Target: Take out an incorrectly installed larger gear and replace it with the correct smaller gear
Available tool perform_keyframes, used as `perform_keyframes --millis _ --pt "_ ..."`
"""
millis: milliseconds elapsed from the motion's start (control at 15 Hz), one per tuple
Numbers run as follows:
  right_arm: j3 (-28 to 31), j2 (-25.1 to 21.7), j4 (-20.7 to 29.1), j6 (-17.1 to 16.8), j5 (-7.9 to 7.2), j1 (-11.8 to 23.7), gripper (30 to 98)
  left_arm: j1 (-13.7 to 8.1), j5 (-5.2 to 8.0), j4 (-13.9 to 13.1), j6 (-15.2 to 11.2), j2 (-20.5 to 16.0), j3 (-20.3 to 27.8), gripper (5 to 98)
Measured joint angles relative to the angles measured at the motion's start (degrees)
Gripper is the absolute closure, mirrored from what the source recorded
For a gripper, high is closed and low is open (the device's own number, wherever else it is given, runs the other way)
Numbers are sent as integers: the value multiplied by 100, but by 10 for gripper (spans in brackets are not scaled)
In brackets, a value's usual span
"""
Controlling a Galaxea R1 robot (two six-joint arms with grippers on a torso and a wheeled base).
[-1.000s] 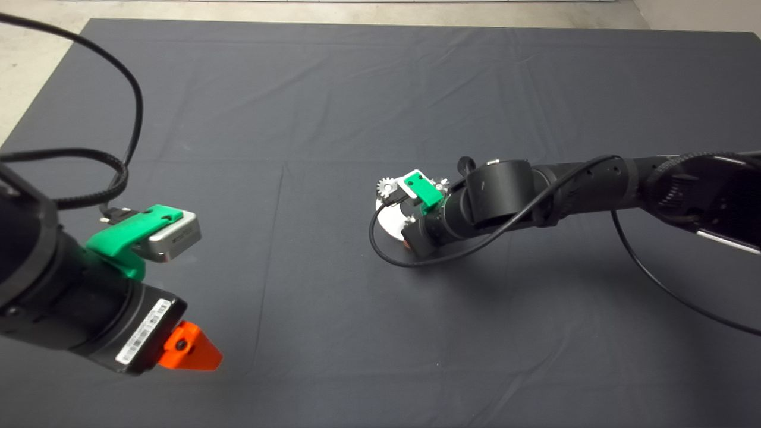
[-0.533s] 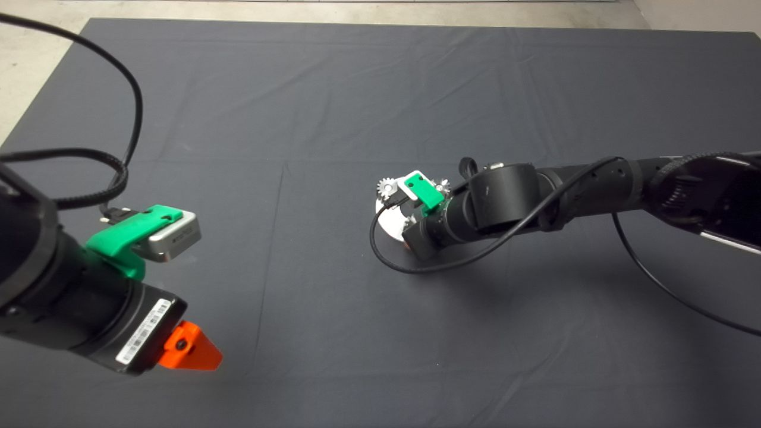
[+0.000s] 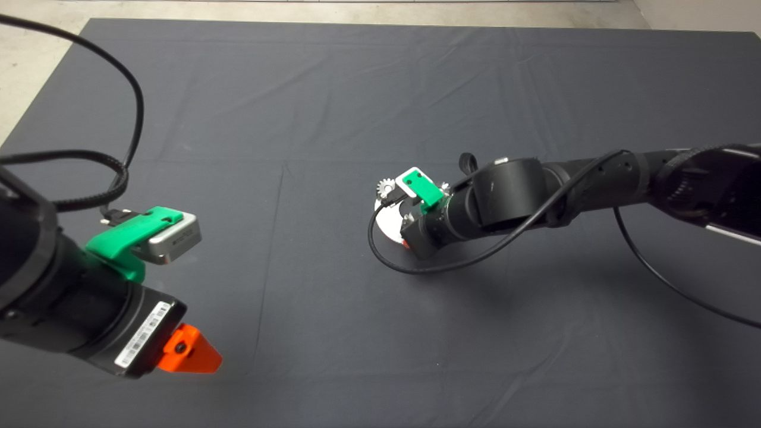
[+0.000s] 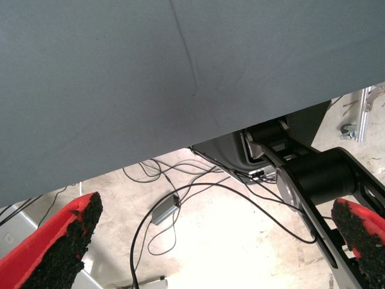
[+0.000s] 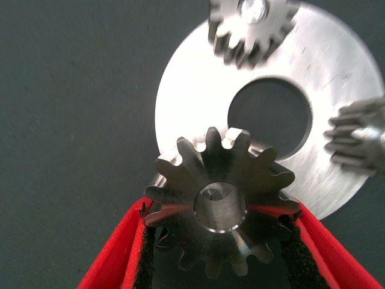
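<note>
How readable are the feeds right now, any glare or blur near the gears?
Right wrist view: the larger gear between the right gripper fingers is sharp; the round plate glares, and both silvery gears look soft. Left wrist view: the floor is washed out. Head view: evenly lit, gears mostly hidden.

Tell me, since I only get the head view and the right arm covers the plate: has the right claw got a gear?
Observer: Yes. The right claw is shut on the larger gear, with a pad against its teeth on either side.
Operator: Anything else near it?
Observer: A steel plate with a round centre hole carries a paler gear and a second paler gear.
Operator: Is the left claw free?
Observer: Yes. The left claw is open with nothing between its fingers.
</note>
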Motion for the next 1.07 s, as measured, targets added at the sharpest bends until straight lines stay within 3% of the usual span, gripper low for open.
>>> perform_keyframes --millis 200,400,533,800,1067 --pt "44 -9 -7 114 -18 339 837 2 0 -1 0 2 2 58" --pt "248 -170 159 186 25 251 850 1 -4 2 0 2 2 58" --pt "304 -535 321 263 83 257 849 2 -4 -1 -2 0 2 58" --pt "555 -1554 347 318 -66 256 849 0 -6 2 0 52 2 58" --pt "880 -2150 400 312 37 104 846 2 -9 -1 -67 245 -52 58"
